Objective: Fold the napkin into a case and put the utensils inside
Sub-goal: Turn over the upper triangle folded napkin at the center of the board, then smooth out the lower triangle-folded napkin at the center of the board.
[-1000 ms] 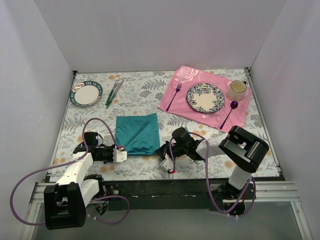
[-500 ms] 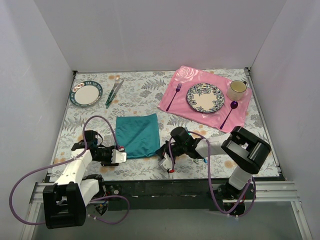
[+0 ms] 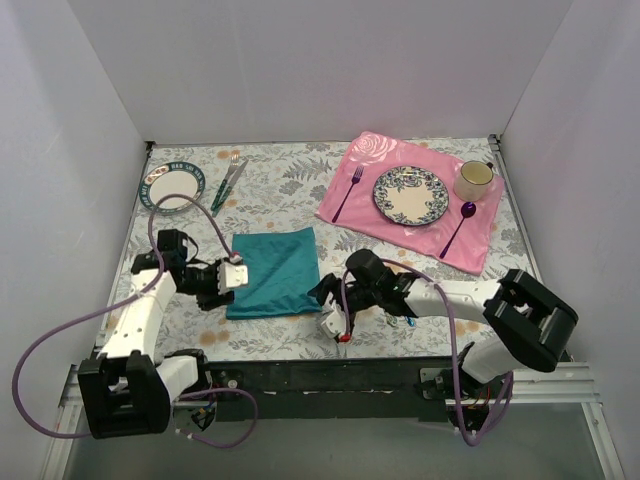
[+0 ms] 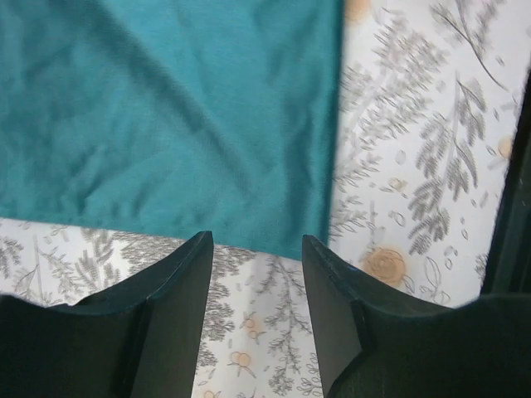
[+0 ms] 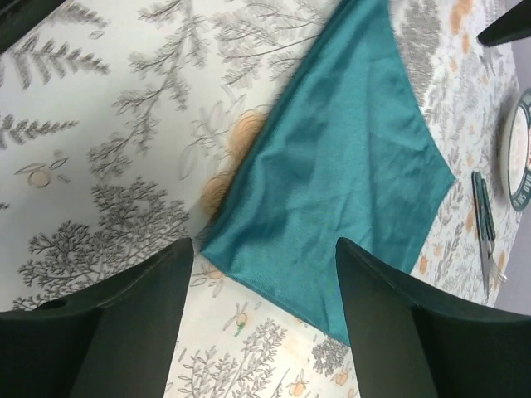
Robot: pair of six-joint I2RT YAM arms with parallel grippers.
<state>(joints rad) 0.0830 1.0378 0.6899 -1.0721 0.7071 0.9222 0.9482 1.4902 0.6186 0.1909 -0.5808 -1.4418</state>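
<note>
Plain white walls (image 3: pixel 320 70) box in the desk (image 3: pixel 285 180) on three sides (back, left, right); a grey floral tablecloth (image 3: pixel 420 270) covers it, evenly lit.

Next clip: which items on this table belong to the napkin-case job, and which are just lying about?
Job: teal napkin; blue utensils by my right gripper, too small to identify.
Lying about: pink placemat, patterned plate, mug, purple fork, purple spoon, green-handled fork and knife.
</note>
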